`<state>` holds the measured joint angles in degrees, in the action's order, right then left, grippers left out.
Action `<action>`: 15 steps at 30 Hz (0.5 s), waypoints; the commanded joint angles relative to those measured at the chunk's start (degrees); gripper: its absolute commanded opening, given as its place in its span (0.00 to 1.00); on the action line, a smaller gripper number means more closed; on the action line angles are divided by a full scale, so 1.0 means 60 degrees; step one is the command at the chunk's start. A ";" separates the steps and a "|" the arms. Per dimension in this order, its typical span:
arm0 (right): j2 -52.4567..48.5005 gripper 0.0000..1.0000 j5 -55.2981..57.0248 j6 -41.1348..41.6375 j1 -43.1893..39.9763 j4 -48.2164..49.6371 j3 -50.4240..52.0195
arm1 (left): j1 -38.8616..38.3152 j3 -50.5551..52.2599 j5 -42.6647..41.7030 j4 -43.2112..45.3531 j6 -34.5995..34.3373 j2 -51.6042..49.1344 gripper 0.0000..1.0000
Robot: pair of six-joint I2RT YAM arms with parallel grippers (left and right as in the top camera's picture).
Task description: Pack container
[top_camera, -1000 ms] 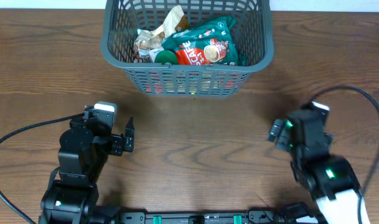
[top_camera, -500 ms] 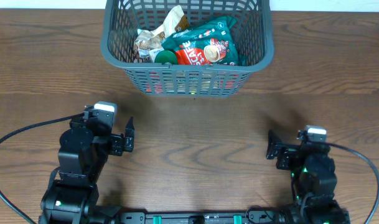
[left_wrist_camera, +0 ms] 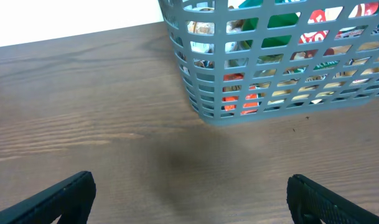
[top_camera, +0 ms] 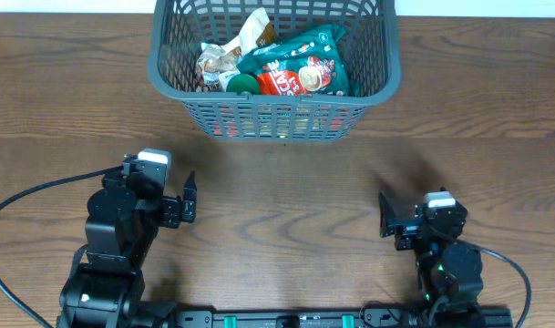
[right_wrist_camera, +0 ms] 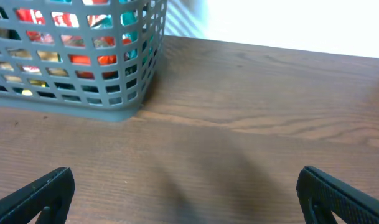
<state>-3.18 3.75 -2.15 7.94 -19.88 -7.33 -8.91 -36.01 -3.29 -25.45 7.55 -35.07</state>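
The dark grey lattice basket (top_camera: 158,64) stands at the back middle of the wooden table. It holds a green and red snack bag (top_camera: 300,68), a crumpled pale wrapper (top_camera: 224,56) and other packets. My left gripper (top_camera: 154,196) is open and empty at the front left, well short of the basket. My right gripper (top_camera: 434,226) is open and empty at the front right. The left wrist view shows the basket's near left corner (left_wrist_camera: 201,106) ahead of the wide-apart fingertips (left_wrist_camera: 68,193). The right wrist view shows its near right corner (right_wrist_camera: 117,102).
Bare brown wooden table (top_camera: 286,200) lies between the basket and both grippers. A black cable (top_camera: 22,205) loops at the front left by the left arm. No loose items show on the table outside the basket.
My right arm has drawn back toward the front edge and folded down, its gripper shifting left and nearer. The left arm and the basket have not moved.
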 commanded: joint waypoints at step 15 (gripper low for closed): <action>0.0484 0.99 -0.0160 -0.0259 -0.0095 0.0055 0.0240 | -0.0029 -0.0007 -0.0091 0.0040 -0.0015 0.0047 0.99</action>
<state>-0.84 3.16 -4.43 7.94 -19.62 -6.15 -8.91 -36.01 -3.29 -25.45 7.55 -35.07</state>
